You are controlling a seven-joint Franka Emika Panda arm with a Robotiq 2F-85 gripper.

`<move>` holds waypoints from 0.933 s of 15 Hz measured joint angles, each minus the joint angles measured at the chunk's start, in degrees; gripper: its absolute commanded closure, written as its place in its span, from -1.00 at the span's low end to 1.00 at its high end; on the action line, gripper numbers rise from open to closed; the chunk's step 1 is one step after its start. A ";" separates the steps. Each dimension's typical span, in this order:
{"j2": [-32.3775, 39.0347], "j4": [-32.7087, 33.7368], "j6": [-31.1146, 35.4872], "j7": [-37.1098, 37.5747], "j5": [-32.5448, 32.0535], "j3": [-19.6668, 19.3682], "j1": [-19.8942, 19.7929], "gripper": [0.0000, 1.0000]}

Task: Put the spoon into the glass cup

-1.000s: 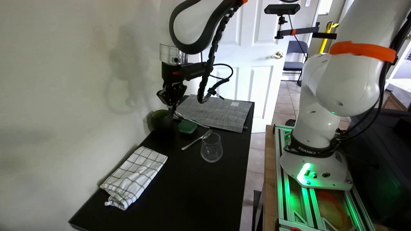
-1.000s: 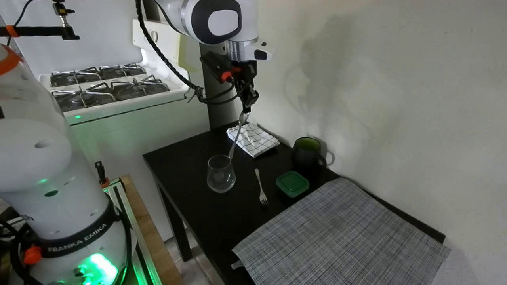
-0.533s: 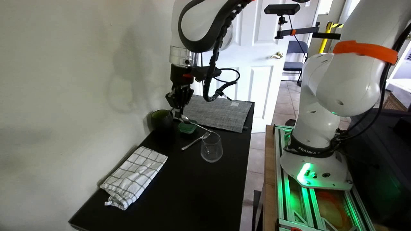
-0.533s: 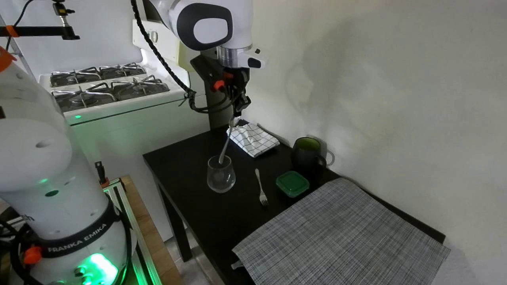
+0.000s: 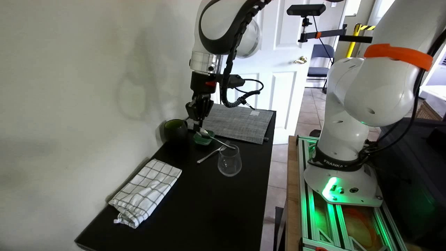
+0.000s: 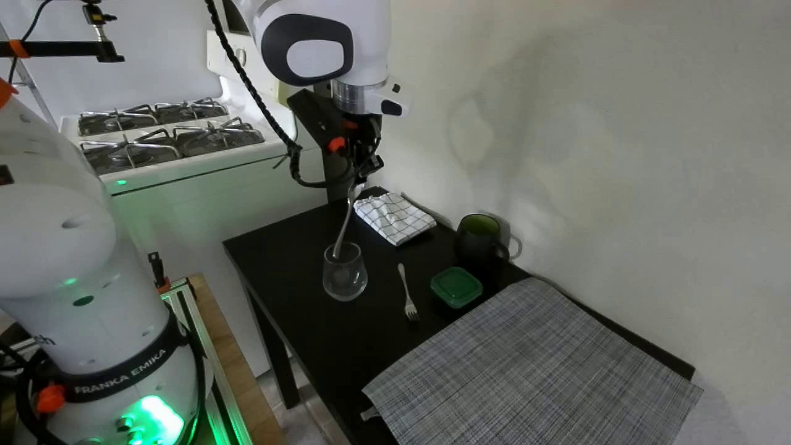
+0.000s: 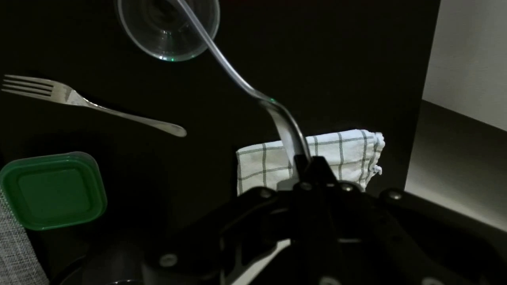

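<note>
Green glare blazed off the robot base (image 5: 348,184) in both exterior views! Soft shadow (image 6: 507,114) smudged the wall (image 6: 649,154), and there, glints pricked the glass cup (image 7: 168,33) in the murky wrist view.

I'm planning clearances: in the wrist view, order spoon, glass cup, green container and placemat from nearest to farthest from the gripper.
1. Spoon, held by the gripper
2. Glass cup, top edge, left of centre
3. Green container, left side
4. Placemat, lower-left corner
</note>
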 measured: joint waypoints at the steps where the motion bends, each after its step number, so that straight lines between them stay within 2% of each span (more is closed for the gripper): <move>1: 0.00 -0.20 0.00 -0.66 0.23 -0.09 0.09 0.98; 14: 0.22 -1.64 3.49 -7.55 6.28 -2.23 2.55 0.98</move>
